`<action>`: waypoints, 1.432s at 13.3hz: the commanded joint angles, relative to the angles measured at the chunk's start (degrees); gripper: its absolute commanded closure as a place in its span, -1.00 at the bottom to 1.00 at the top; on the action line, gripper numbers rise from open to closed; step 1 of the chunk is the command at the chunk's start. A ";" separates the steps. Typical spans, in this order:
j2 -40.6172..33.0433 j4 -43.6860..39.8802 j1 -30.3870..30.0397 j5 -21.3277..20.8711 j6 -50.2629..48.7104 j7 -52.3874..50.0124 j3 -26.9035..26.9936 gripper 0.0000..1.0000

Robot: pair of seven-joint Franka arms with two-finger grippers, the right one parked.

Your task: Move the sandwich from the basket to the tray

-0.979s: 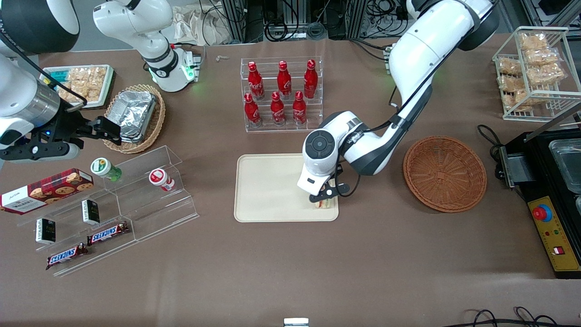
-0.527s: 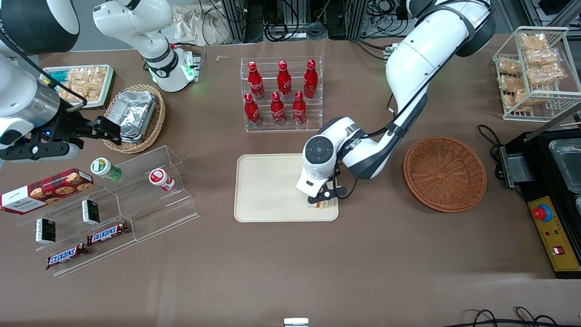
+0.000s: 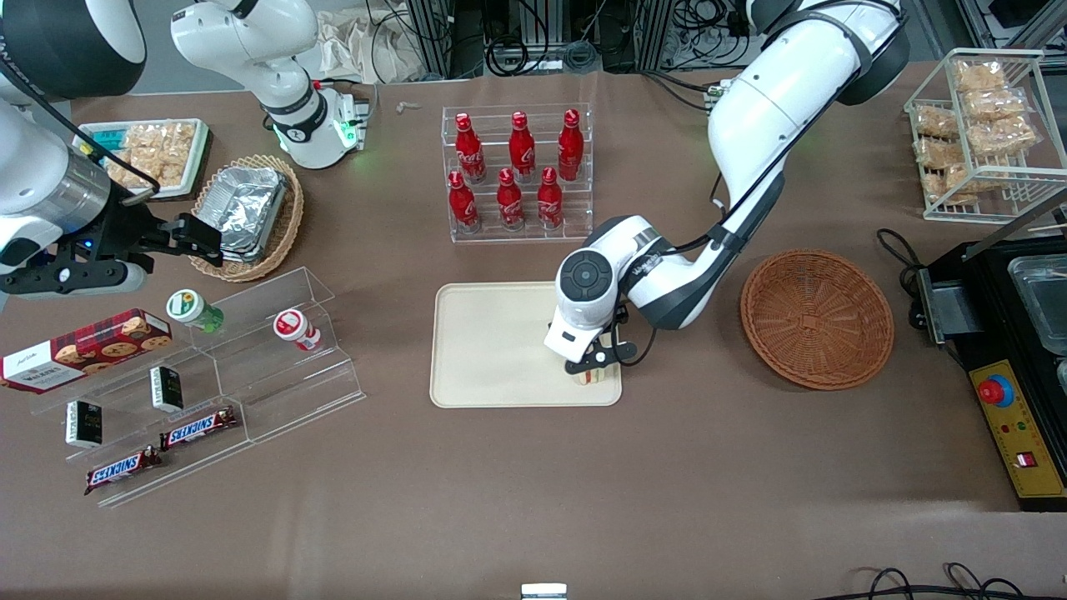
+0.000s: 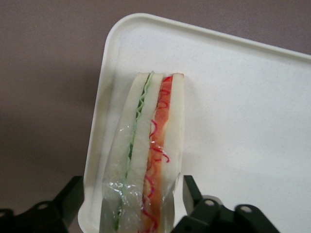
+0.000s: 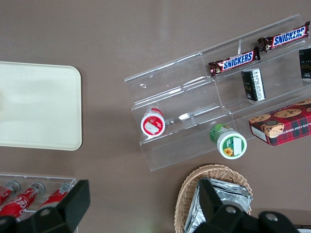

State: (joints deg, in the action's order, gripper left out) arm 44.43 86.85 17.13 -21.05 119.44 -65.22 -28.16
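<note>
I see the sandwich (image 4: 148,155) as pale white bread with a wavy green stripe and a curly red-orange stripe along its cut edge, under glossy clear wrap. The tray (image 3: 492,350) is plain cream-beige. The basket (image 3: 817,318) is reddish-brown wicker weave. The desk (image 3: 533,492) is flat brown. The black hand (image 3: 593,367) hangs from a white arm over the tray's corner in the frame's middle.

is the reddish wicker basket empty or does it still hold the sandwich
Empty: the basket shows only bare weave. The sandwich rests on the tray, between the open gripper fingers.
</note>
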 commanded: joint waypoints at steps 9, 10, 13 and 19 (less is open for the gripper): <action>-15.94 -0.37 -9.62 0.83 -10.63 3.78 -1.88 -1.00; -18.04 -0.28 -13.75 1.10 -11.59 4.83 -5.82 -1.00; -24.71 0.16 -14.32 6.95 -18.08 16.22 -0.71 -1.00; -47.57 19.48 -11.42 21.48 -15.28 50.21 19.78 -1.00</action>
State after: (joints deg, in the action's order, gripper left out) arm 5.86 96.97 5.04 -3.27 101.84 -25.61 -13.83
